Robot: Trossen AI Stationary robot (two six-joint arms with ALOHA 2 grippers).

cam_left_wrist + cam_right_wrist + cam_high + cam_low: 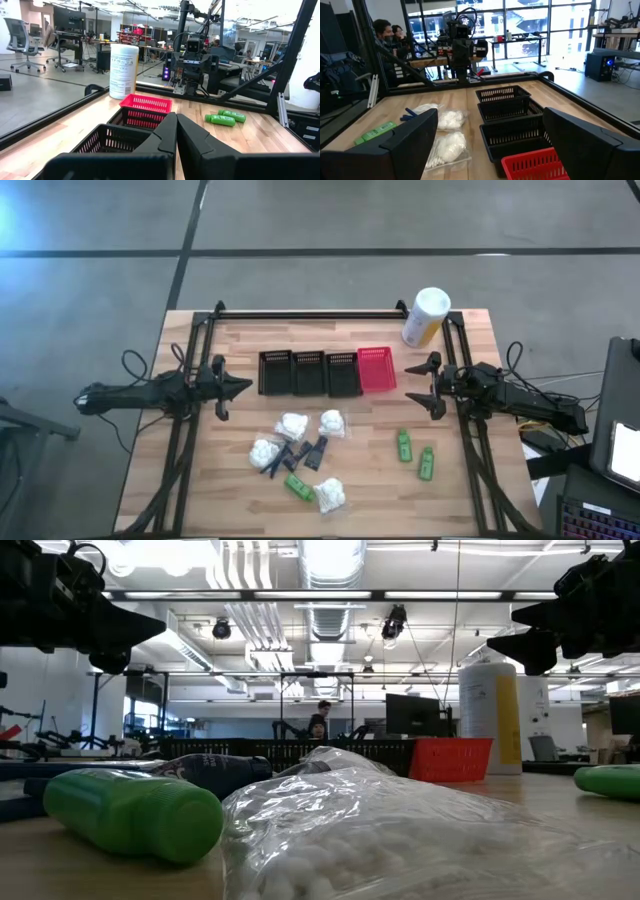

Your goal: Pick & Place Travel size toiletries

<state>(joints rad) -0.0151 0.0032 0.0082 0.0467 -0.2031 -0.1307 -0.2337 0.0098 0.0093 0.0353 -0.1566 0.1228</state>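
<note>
right gripper [421,386] is hovering wide open beside the red basket [377,369]; left gripper [243,387] is waiting pinched together, holding nothing.

Big open workshop kind of space. Grey concrete floor [330,215] with dark seams, exposed ducts and strip lights [330,595] overhead, tall windows [540,22] at one end. Desks with monitors [412,712], an office chair [22,42], two people [387,35] seated behind a bench.
</note>
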